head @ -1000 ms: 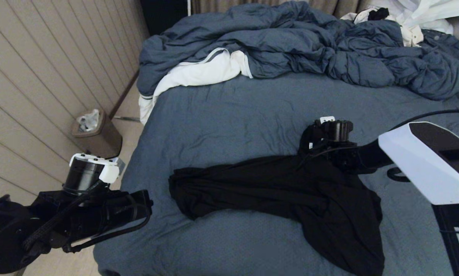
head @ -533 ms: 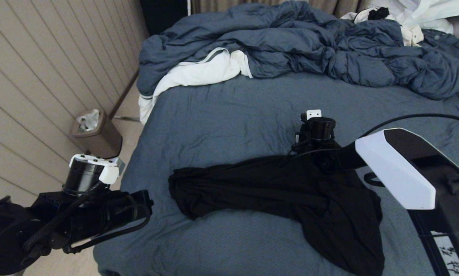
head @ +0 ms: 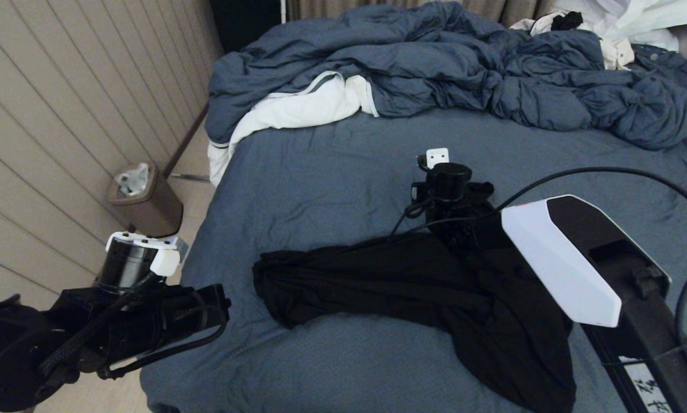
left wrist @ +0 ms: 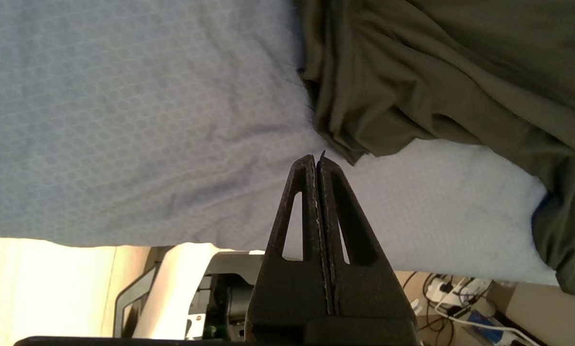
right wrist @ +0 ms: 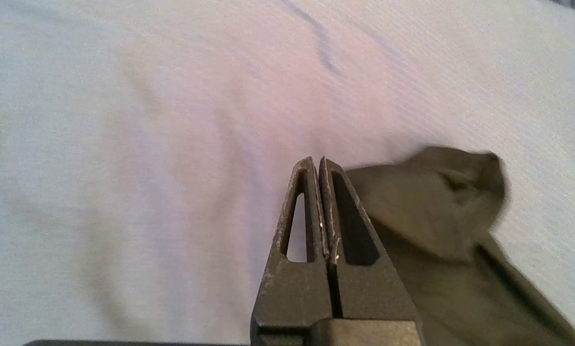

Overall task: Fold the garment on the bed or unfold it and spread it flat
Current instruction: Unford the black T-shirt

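The left gripper (left wrist: 316, 161) is kept pressed together, empty, off the bed's (head: 332, 172) near left edge. The black garment (head: 423, 292) is bunched on the near sheet. Beyond it, the right gripper (right wrist: 318, 163) is pinched together beside a fold; a grip cannot be told.

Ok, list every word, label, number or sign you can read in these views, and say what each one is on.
No text here can be read.
Black marks on a white panel beside the right arm's lower edge in the head view: too blurred to read.
The garment shows only plain black cloth; no print or lettering is visible.
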Motion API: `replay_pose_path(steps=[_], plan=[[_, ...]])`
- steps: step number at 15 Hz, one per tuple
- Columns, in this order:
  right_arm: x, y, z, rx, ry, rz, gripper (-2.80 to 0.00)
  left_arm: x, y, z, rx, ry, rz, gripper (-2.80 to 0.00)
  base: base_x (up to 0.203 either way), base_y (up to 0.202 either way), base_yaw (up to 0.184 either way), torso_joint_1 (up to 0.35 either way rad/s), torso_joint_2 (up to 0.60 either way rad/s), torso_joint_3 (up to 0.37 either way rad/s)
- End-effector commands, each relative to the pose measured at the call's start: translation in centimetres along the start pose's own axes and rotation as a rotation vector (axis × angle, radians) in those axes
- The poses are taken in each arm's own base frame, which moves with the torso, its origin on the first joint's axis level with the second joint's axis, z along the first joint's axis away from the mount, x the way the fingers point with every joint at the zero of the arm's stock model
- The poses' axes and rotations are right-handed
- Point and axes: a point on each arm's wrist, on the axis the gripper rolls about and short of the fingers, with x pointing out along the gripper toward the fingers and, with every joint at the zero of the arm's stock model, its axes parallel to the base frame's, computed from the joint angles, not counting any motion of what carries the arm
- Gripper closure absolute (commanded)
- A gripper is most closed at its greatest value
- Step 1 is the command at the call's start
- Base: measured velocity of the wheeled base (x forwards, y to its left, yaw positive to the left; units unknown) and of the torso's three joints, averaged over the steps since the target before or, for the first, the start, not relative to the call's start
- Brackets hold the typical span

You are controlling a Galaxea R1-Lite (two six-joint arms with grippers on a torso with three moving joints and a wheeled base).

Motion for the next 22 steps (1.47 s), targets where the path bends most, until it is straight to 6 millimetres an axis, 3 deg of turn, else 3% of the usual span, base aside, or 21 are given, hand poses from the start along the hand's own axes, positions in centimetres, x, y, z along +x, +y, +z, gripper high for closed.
replay_pose_path(steps=[1, 4, 7, 12, 14, 17, 19, 22], plan=[[0.4, -0.1, 0.2, 0.008, -0.016, -0.014, 0.0, 0.0, 0.0, 0.0, -0.003, -0.002, -0.001, 0.0, 0.0, 0.0, 0.0, 0.0, 0.0, 0.0], [1.3, -3.4, 1.9, 0.024, -0.04, -0.086, 0.0, 0.0, 0.0, 0.0, -0.003, -0.004, -0.002, 0.0, 0.0, 0.0, 0.0, 0.0, 0.0, 0.0], [0.9, -7.1, 4.0, 0.012, 0.01, -0.138, 0.0, -0.2, -0.2, -0.2, 0.002, -0.003, -0.011, 0.0, 0.0, 0.0, 0.0, 0.0, 0.0, 0.0], [1.4, -12.1, 1.4, 0.057, 0.23, -0.155, 0.0, -0.3, -0.4, -0.3, 0.008, -0.003, -0.019, 0.0, 0.0, 0.0, 0.0, 0.0, 0.0, 0.0], [-0.4, -13.3, 2.0, 0.064, 0.286, -0.1, 0.0, -0.6, -0.4, -0.3, 0.011, -0.007, -0.021, 0.0, 0.0, 0.0, 0.0, 0.0, 0.0, 0.0], [-5.7, -15.7, 4.3, 0.075, 0.526, 0.095, 0.0, -0.8, -0.5, -0.4, 0.015, -0.01, -0.023, 0.0, 0.0, 0.0, 0.0, 0.0, 0.0, 0.0], [-10.4, -17.8, 3.3, 0.086, 0.807, 0.237, 0.0, -0.8, -0.5, -0.4, 0.016, -0.008, -0.022, 0.0, 0.0, 0.0, 0.0, 0.0, 0.0, 0.0], [-15.9, -21.1, 2.3, 0.027, 0.95, 0.333, 0.0, -0.4, -0.5, -0.8, 0.023, 0.011, -0.016, 0.0, 0.0, 0.0, 0.0, 0.0, 0.0, 0.0]])
